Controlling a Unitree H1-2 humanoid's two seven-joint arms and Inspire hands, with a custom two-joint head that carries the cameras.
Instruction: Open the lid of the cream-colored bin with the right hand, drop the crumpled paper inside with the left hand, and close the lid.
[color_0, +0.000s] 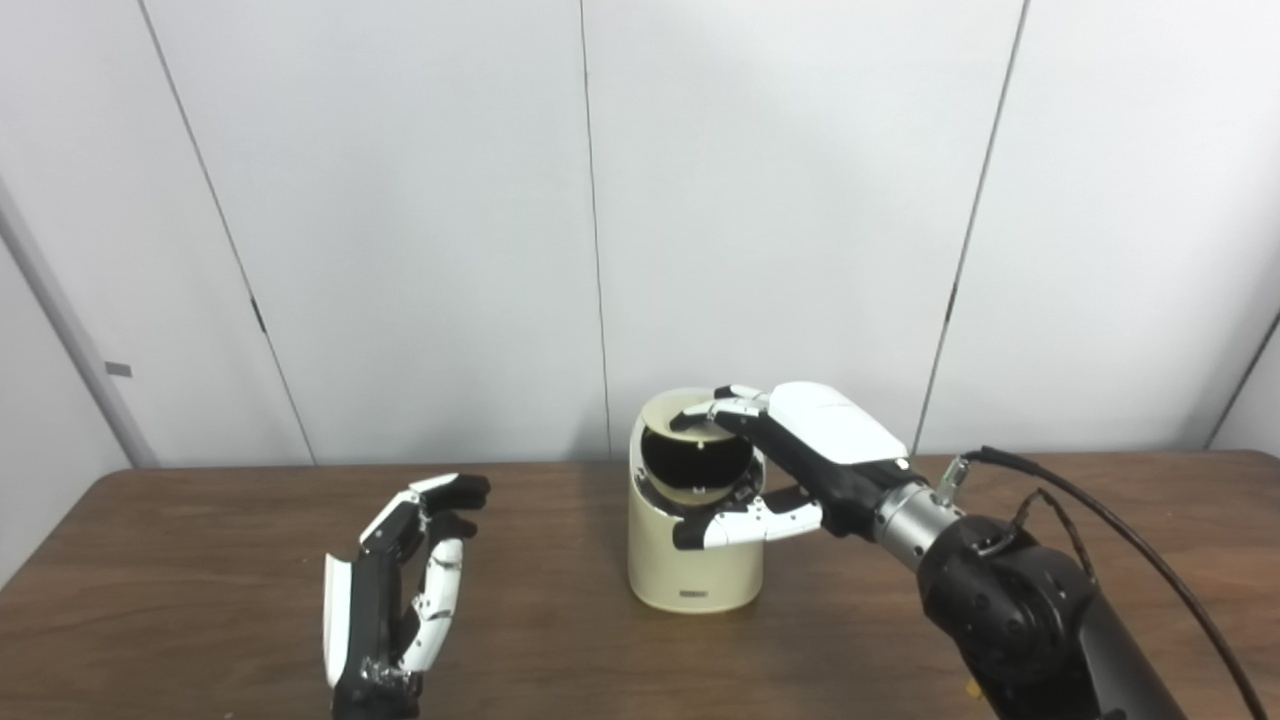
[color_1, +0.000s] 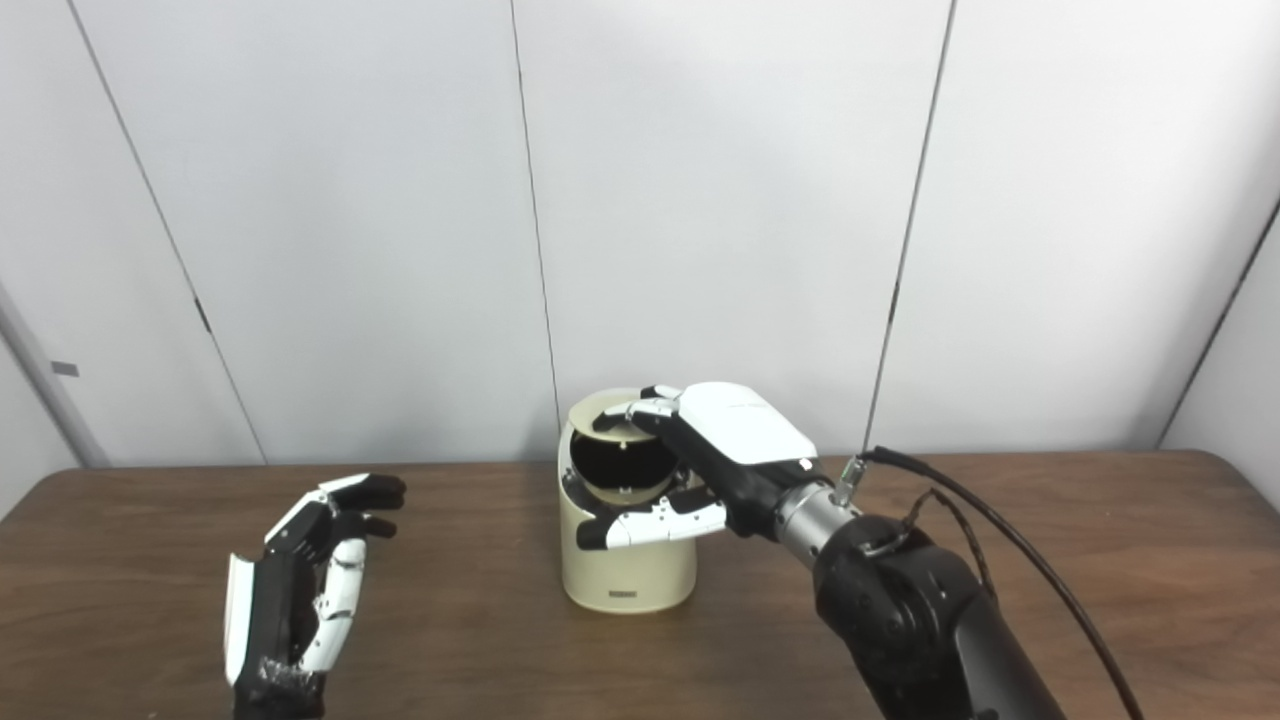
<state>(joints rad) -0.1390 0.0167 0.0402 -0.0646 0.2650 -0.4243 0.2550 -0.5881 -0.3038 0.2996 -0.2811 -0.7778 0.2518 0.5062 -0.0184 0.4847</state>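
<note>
Woodgrain table (color_0: 250, 520) bears smooth cylindrical bin (color_0: 692, 560) (lid (color_0: 690, 415) tilted up).

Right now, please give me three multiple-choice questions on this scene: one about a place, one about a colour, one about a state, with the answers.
1. Where is the left hand?
A. on the bin
B. over the table, left of the bin
C. behind the bin

2. What colour is the bin?
A. cream
B. blue
C. red

3. How is the lid?
A. closed flat
B. lying on the table
C. tipped up, the opening dark

Answers: 1 B, it stands apart from the bin, holding nothing. 2 A, its wall is cream against the brown table. 3 C, the right hand has its fingers on the raised lid and the inside shows.
</note>
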